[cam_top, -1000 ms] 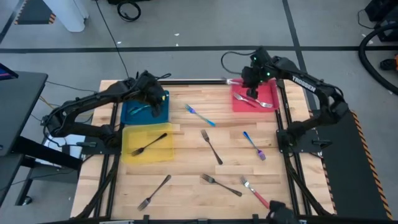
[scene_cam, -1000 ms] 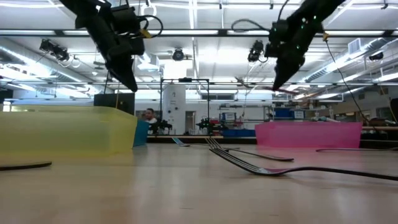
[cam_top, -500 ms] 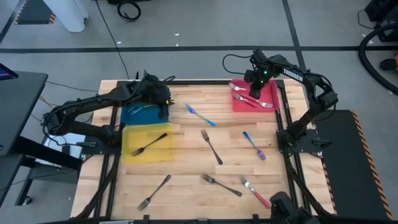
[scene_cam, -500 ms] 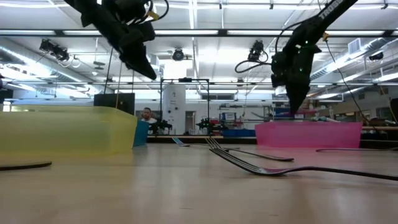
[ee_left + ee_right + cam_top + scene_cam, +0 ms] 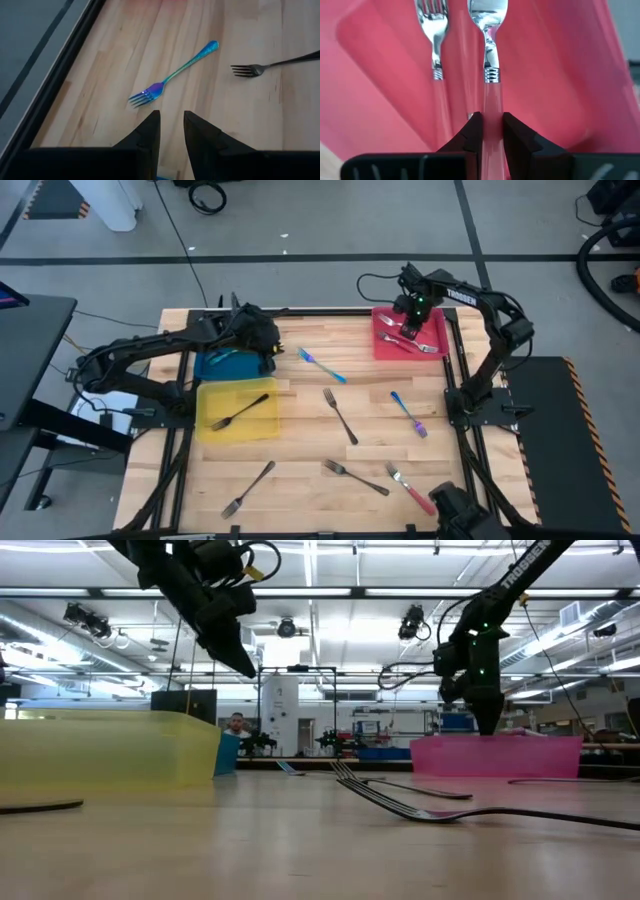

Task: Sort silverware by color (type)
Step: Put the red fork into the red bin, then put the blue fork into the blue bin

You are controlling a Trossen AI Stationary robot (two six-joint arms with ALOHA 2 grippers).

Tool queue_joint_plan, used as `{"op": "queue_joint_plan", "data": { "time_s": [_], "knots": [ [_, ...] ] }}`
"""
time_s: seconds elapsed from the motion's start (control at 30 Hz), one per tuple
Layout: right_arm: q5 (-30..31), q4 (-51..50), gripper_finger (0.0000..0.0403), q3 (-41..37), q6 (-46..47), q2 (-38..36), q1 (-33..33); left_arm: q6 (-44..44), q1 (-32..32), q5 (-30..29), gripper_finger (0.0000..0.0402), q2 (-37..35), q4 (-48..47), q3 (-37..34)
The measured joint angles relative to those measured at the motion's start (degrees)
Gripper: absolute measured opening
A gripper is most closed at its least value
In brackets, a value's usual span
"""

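Now we see the right gripper's [image 5: 492, 125] fingers closed on the pale pink handle of a silver-headed fork [image 5: 490, 55], low inside the flat red tray [image 5: 432, 342] beside another pink-handled fork [image 5: 436, 45]. Our left gripper [image 5: 171, 131] hangs above the blue tray's [image 5: 212, 365] edge, fingers narrowly parted around nothing; an iridescent blue fork [image 5: 172, 75] lies on the wooden desk [image 5: 300, 430] beyond

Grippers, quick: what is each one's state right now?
Left gripper: open, empty, above table beside blue tray.
Right gripper: closed on pink-handled fork over red tray.
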Motion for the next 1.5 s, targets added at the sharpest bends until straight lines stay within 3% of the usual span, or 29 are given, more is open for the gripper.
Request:
{"op": "queue_joint_plan", "data": {
  "time_s": [0.37,0.8,1.23,1.37,1.5],
  "knots": [
    [-0.64,-1.27,0.0088,-0.09,3.86,4.6,-0.63,6.41,-0.09,-0.01,0.0085,4.56,7.68,-0.02],
    [1.98,-3.11,0.0129,-0.09,6.65,4.01,3.67,8.33,-0.77,-0.03,0.0086,11.01,18.5,0.06],
    [2.34,-12.71,0.0133,2.07,14.41,-3.68,10.52,19.7,-5.19,0.06,0.0162,17.17,28.63,0.1],
    [1.71,-12.53,0.0133,2.14,14.85,-8.36,12.47,20.83,-5.35,0.09,0.0161,20.61,24.06,4.53],
    [1.57,-11.44,0.0132,2.14,15.02,-12.87,14.04,20.71,-4.42,3.94,0.0154,26.38,12.71,13.83]
  ]
}}
